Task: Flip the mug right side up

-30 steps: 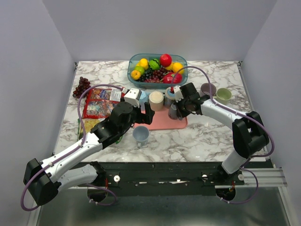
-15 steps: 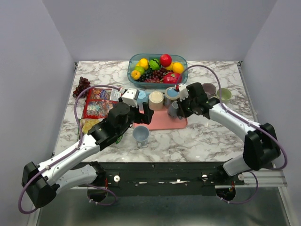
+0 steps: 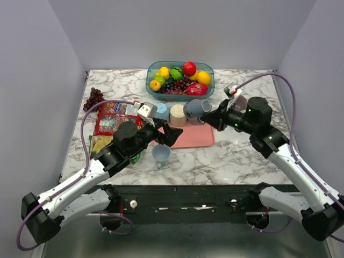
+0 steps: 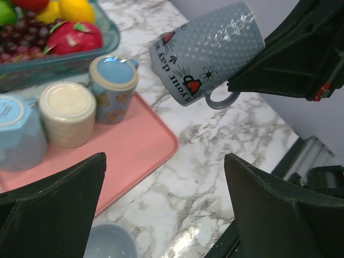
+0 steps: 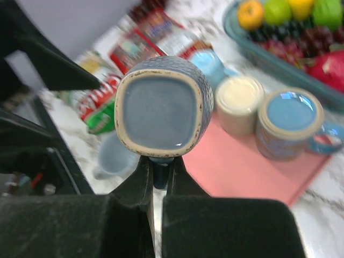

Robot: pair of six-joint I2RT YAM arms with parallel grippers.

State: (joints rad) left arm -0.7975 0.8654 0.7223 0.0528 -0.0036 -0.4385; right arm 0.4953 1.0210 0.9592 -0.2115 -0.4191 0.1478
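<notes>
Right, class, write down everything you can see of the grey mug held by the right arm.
The grey mug looks ceramic, blue-grey with a dotted texture, printed with red hearts, a small flower and dark lettering. Its squarish base has a pale unglazed rim and faces the right wrist camera. It hangs in the air roughly on its side, mouth tipped slightly downward, clear of the table. Only the right gripper touches it, jaws shut on the loop handle underneath.

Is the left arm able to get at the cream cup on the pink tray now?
Probably yes. The left claw is open just before the cream cup, and the grey mug, held aloft by the right claw, hangs beside it, not between them.
</notes>
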